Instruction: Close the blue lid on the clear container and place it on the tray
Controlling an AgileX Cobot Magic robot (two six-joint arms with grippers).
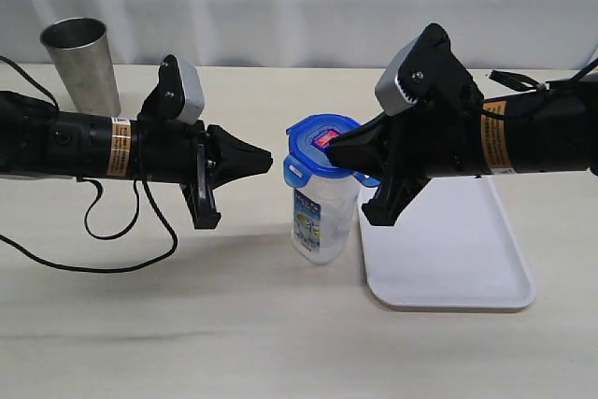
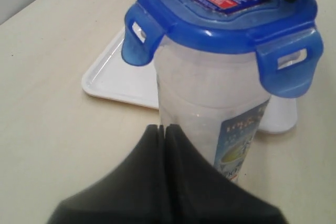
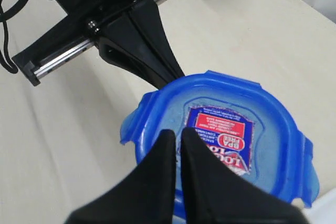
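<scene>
The clear container point(image 1: 322, 217) stood upright on the desk point(image 1: 234, 324), just beside the tray point(image 1: 458, 268) and off its rim. The blue lid point(image 1: 313, 151) sat on its mouth, flaps sticking outward. Through the clear walls only desk and tray showed.

And there was the right pincer point(image 1: 332, 144), tips together, resting on the lid's top by the red-and-blue sticker. The left pincer point(image 1: 266, 163), tips together too, pointed at the container from the side away from the tray, holding nothing.

The exterior view gave no writing. The right wrist view caught "BPA FREE" on the sticker. The left wrist view showed the side label, its print too blurred to read.

A steel cup point(image 1: 82, 63) stood well apart from the tray, contents hidden.
</scene>
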